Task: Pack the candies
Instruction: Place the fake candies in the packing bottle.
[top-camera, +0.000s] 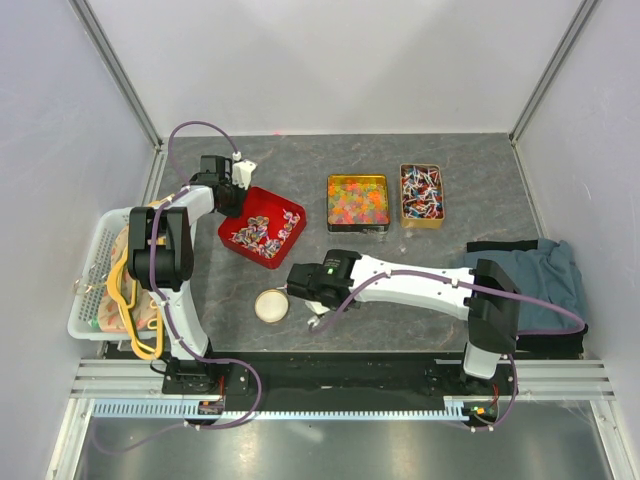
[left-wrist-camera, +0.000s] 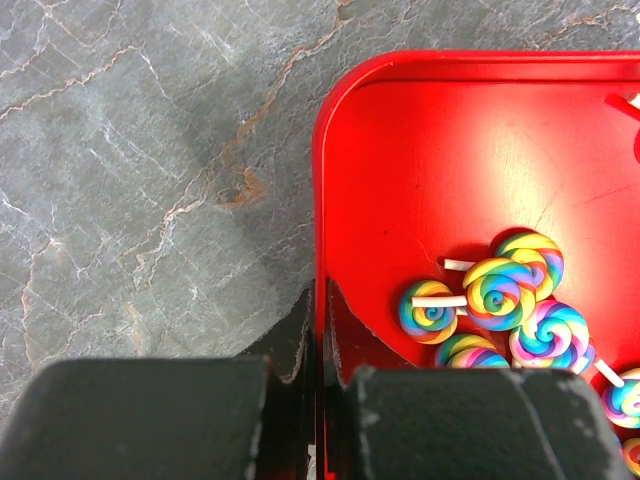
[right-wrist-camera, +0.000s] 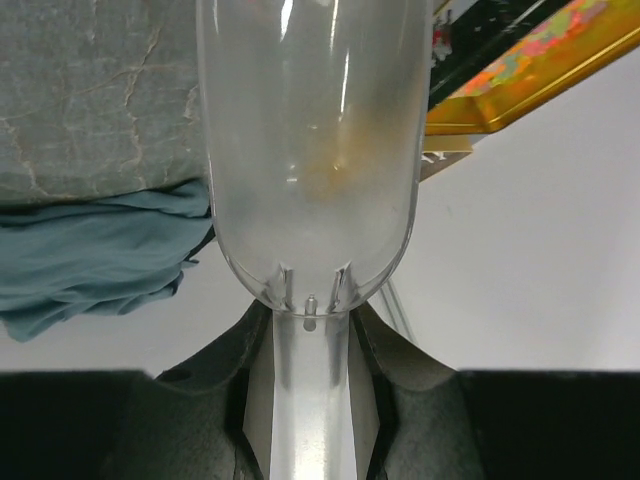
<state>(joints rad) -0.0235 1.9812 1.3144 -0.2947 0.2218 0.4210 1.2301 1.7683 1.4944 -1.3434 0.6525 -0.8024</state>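
The candies (top-camera: 262, 232) are small rainbow-swirl lollipops lying in a red tray (top-camera: 252, 203) at left centre. In the left wrist view they lie (left-wrist-camera: 500, 292) in the tray's lower right part. My left gripper (top-camera: 229, 199) is shut on the red tray's left rim (left-wrist-camera: 322, 170), one finger inside and one outside, seen close up in its wrist view (left-wrist-camera: 320, 305). My right gripper (top-camera: 318, 300) is shut on the handle of a clear plastic scoop (right-wrist-camera: 310, 150), which looks empty; the gripper (right-wrist-camera: 310, 325) hovers beside a small round tub (top-camera: 271, 305).
Two gold tins stand at the back: one (top-camera: 358, 200) with orange, yellow and green sweets, one (top-camera: 421, 195) with red, white and blue sweets. A teal cloth (top-camera: 535, 275) lies at the right. A white basket (top-camera: 95, 290) holding yellow items sits at the left edge.
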